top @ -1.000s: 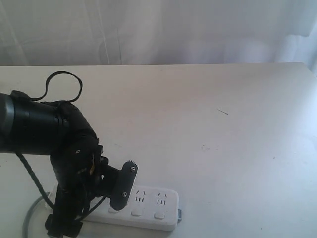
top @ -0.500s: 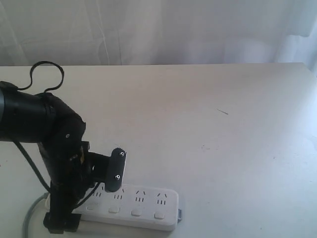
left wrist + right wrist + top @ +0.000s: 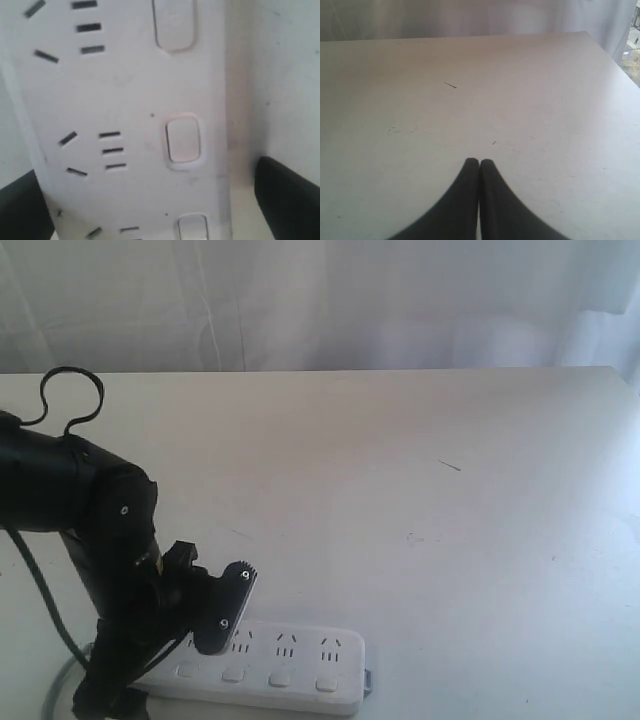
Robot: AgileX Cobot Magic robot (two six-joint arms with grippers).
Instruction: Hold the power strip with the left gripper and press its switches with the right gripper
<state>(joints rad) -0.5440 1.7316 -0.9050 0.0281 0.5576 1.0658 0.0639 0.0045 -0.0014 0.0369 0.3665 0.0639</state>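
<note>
The white power strip [image 3: 300, 680] lies flat at the table's near edge, its grey cord [image 3: 52, 692] leaving at the left. Small white switches [image 3: 279, 678] run along its near side. My left gripper [image 3: 215, 638] is down over the strip's left part, one toothed black finger [image 3: 228, 605] showing on the far side. In the left wrist view the left gripper [image 3: 152, 202] is open, with fingers [image 3: 287, 200] either side of the strip [image 3: 125, 100] and a gap on the side of the switch [image 3: 183, 140]. My right gripper [image 3: 479, 163] is shut over bare table, away from the strip.
The beige table [image 3: 420, 490] stretches back to a white curtain [image 3: 320, 300]. The left arm's looped black cable [image 3: 70, 390] rises above it. A small blue tab [image 3: 369, 677] sticks out at the strip's right end. The right arm is outside the exterior view.
The left arm has swung left and lowered along the strip, uncovering more sockets and switches. The strip itself has barely shifted.
</note>
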